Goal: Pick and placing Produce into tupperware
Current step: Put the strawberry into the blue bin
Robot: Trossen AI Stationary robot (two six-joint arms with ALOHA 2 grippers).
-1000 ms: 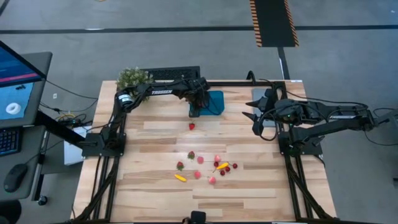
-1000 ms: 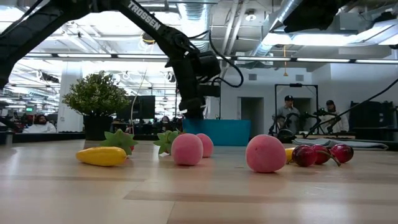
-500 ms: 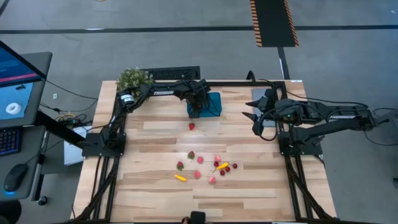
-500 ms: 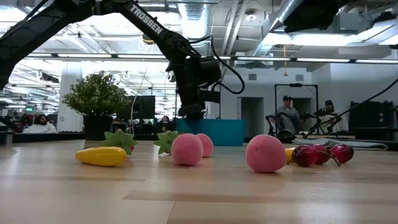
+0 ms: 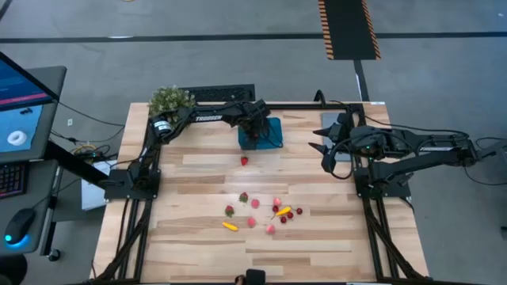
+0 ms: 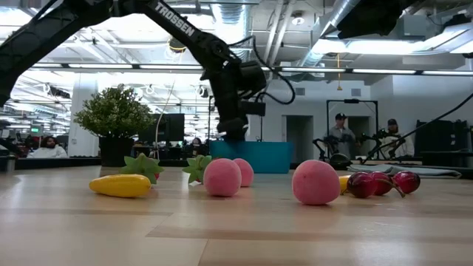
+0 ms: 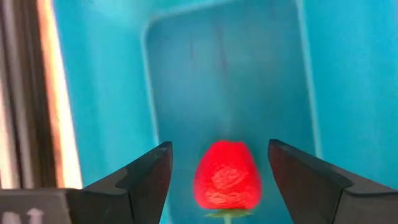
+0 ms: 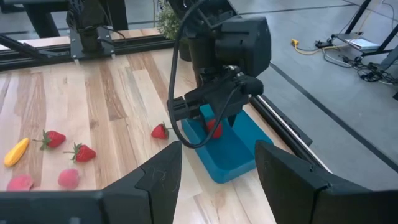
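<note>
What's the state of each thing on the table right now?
left gripper: open, over the tupperware
strawberry: between the open fingers, inside the tupperware, not gripped
tupperware: upright, at the table's far edge
lone strawberry: on the table just in front of the tupperware
remaining produce: scattered on the table's near half, not yet picked
right gripper: open, empty, waiting at the table's right side
potted plant: upright, far left corner

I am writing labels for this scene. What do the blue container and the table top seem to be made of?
The tupperware looks like smooth, slightly glossy teal plastic: one even colour, rounded moulded corners, soft reflections on its inner walls in the left wrist view. The table looks like light wood in joined strips, with visible grain and a matte or lightly sealed finish; whether solid or veneer cannot be told.
</note>
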